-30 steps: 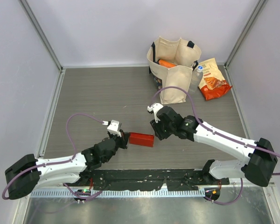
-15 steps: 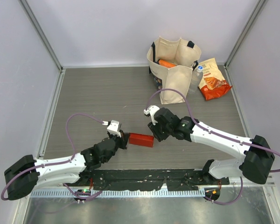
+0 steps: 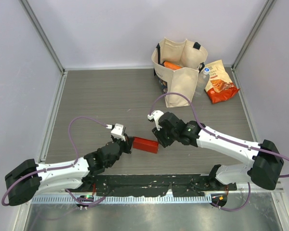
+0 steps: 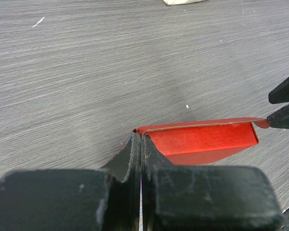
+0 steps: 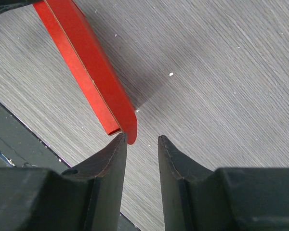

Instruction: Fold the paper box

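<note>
The paper box (image 3: 145, 144) is a small flat red card box held above the grey table by my left gripper, between my two grippers. In the left wrist view the box (image 4: 202, 139) stretches right from my left gripper (image 4: 140, 137), which is shut on its left end. My left gripper (image 3: 127, 143) sits at the box's left edge. My right gripper (image 3: 157, 140) is open at the box's right end. In the right wrist view the box (image 5: 89, 77) runs up and left, its curved end flap touching my left fingertip (image 5: 119, 140), with the gap of my right gripper (image 5: 140, 139) beside it.
A beige cloth tote bag (image 3: 179, 77) with an orange item stands at the back right. An orange-red snack bag (image 3: 220, 82) lies right of it. The black base rail (image 3: 154, 183) runs along the near edge. Grey walls enclose the table.
My right gripper has moved left and slightly down, reaching the box's right end. The left gripper and the box have held still.
</note>
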{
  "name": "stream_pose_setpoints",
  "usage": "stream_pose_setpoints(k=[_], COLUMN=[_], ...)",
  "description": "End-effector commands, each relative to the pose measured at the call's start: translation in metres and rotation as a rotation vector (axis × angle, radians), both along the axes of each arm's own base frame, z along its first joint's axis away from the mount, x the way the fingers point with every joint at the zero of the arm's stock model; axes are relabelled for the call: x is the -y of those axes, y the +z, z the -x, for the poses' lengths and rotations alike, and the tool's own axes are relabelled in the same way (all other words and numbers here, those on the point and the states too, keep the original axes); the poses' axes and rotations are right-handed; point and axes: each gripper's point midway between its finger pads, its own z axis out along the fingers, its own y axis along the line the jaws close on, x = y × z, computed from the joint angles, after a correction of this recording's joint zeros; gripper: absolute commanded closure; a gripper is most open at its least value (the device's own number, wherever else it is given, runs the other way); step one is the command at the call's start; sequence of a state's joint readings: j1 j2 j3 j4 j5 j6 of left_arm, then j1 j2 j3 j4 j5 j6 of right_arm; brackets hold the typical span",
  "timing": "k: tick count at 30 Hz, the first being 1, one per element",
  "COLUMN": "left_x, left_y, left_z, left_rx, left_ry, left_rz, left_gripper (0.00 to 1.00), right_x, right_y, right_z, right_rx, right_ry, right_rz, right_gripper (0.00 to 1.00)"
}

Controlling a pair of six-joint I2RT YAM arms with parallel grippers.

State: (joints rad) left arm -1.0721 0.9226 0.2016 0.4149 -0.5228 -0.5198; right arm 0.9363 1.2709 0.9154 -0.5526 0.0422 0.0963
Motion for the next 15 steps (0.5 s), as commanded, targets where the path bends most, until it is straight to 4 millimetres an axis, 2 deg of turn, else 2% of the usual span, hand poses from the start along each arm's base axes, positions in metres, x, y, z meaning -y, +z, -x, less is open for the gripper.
stream_pose_setpoints(k=[1, 6, 8, 11, 15], left_x=[-0.001, -0.004, -0.004, -0.004, -0.004], left_y=[-0.008, -0.007, -0.007, -0.008, -0.007], left_z=[0.004, 0.004, 0.004, 0.005, 0.005], left_rx=[-0.026, -0.021, -0.022, -0.029, -0.028], left_ry=[-0.012, -0.005, -0.005, -0.004, -0.007], left_rz=[-0.042, -0.036, -0.037, -0.033, -0.028], left_gripper=[1.00, 1.00, 1.00, 1.00, 1.00], right_x=[-0.016, -0.020, -0.024, -0.030, -0.027], right_y=[0.010, 0.021, 0.034, 0.042, 0.024], right_z=[0.003, 0.010, 0.012, 0.015, 0.017], right_rx=[0.007, -0.008, 0.003, -0.004, -0.042], right_ry=[0.018, 0.026, 0.028, 0.049, 0.048], right_rz=[-0.073, -0.135, -0.188, -0.226, -0.173], right_gripper=[0.62, 0.55, 0.52, 0.49, 0.53])
